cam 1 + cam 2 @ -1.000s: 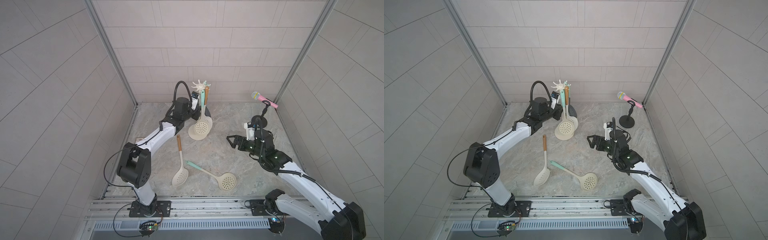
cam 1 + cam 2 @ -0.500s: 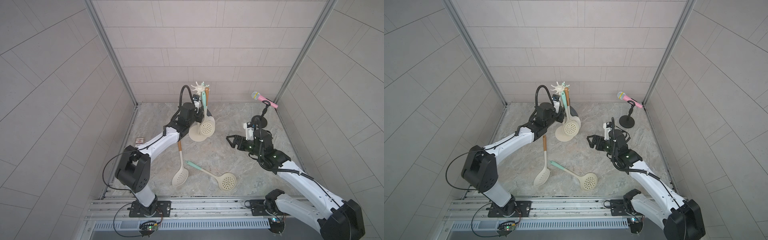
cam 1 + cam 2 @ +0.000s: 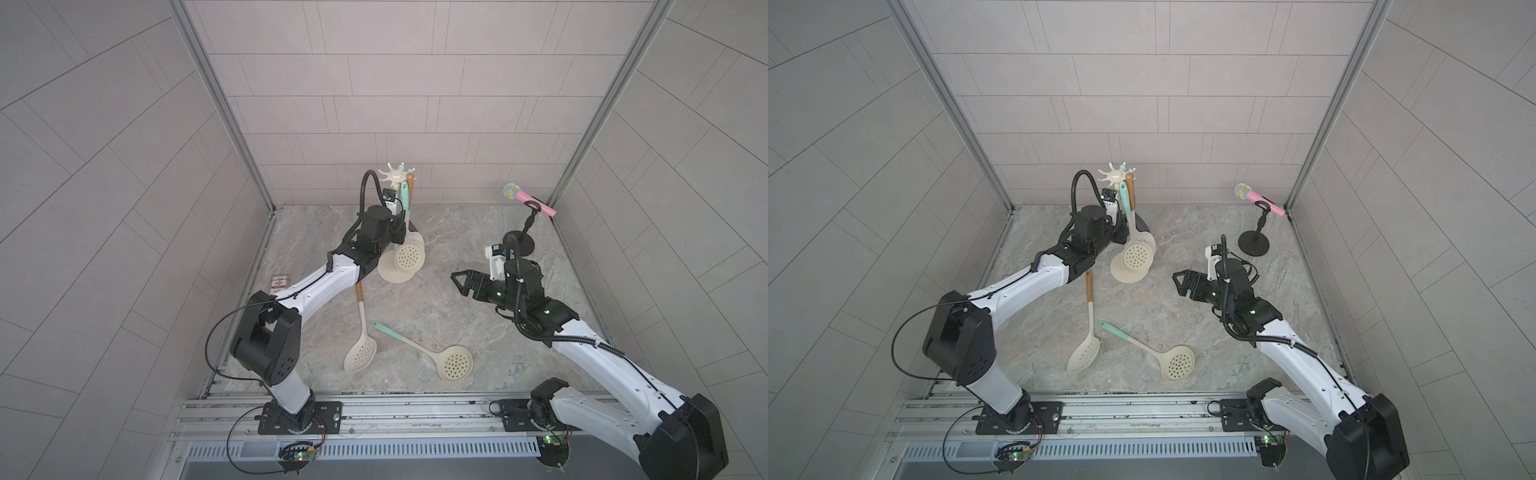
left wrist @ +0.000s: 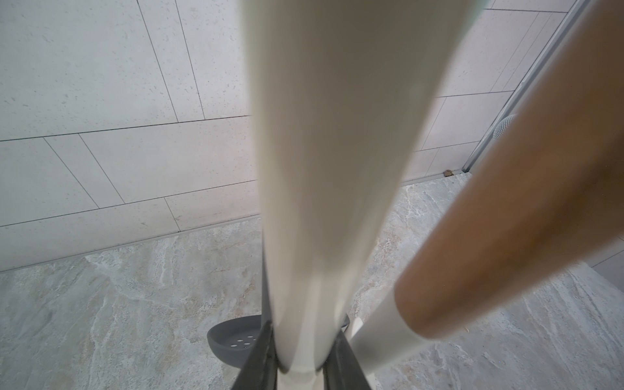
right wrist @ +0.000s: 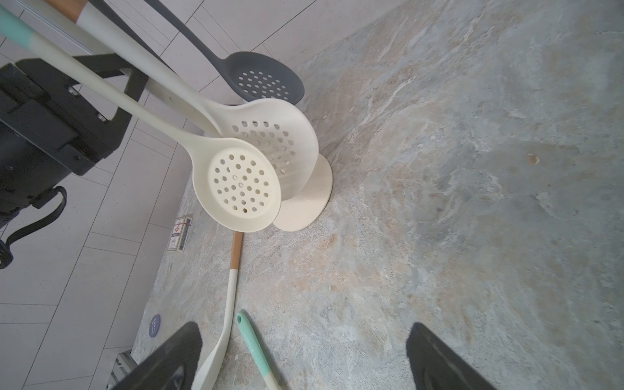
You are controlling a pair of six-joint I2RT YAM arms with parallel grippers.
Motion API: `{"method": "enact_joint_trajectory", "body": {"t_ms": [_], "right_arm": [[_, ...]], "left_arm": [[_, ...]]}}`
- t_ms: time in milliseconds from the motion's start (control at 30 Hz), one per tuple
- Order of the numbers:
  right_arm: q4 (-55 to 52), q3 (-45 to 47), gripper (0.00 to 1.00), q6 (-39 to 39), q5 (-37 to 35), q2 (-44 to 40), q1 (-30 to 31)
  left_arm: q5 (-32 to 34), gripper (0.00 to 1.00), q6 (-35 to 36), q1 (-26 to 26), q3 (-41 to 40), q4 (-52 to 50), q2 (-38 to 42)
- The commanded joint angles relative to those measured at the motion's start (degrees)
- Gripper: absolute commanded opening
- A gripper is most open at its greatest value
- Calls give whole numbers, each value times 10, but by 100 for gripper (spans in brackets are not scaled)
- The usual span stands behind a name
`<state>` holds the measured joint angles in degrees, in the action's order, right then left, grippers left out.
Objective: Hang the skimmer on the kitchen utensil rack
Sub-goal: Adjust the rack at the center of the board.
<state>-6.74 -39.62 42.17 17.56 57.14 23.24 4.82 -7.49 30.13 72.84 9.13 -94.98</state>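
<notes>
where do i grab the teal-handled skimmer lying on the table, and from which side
Grip the skimmer on its slim cream shaft, midway between teal end and head, from straight above, jaws across it. It lies flat, and the wide head gives no pinch.

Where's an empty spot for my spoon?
Bare marble lies between the rack base and the right gripper, and farther back toward the microphone stand. Crowded: around the rack, and in front, where two skimmers lie.

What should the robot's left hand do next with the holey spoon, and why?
Probably ease it down a little. The left hand grips the mint-handled skimmer by its stem, and its handle tip reaches the hooks of the rack; whether it has caught one isn't clear.
</notes>
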Motion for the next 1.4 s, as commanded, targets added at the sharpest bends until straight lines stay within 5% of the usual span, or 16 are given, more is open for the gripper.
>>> {"method": "enact_joint_trajectory", "body": {"t_ms": [0,433,567,667,867,1133,1367], "right_arm": [[2,-2,97,0,-7,-10,3],[1,-16,100,-5,13,36,18],[0,-13,100,-8,15,38,22],[-9,-13,100,-14,13,31,22],[-57,-26,100,-45,10,22,22],[-73,-23,100,-70,23,26,33],[-127,-53,100,-103,-28,51,107]], "left_arm": [[8,8,-16,-1,-20,-45,23],[5,41,18,-1,-58,-46,40],[4,57,20,0,-49,-57,39],[8,79,37,-1,-43,-72,34],[16,100,65,-5,-76,-68,56],[-34,100,90,-14,-103,-95,101],[-126,100,126,-93,-104,-170,142]]}}
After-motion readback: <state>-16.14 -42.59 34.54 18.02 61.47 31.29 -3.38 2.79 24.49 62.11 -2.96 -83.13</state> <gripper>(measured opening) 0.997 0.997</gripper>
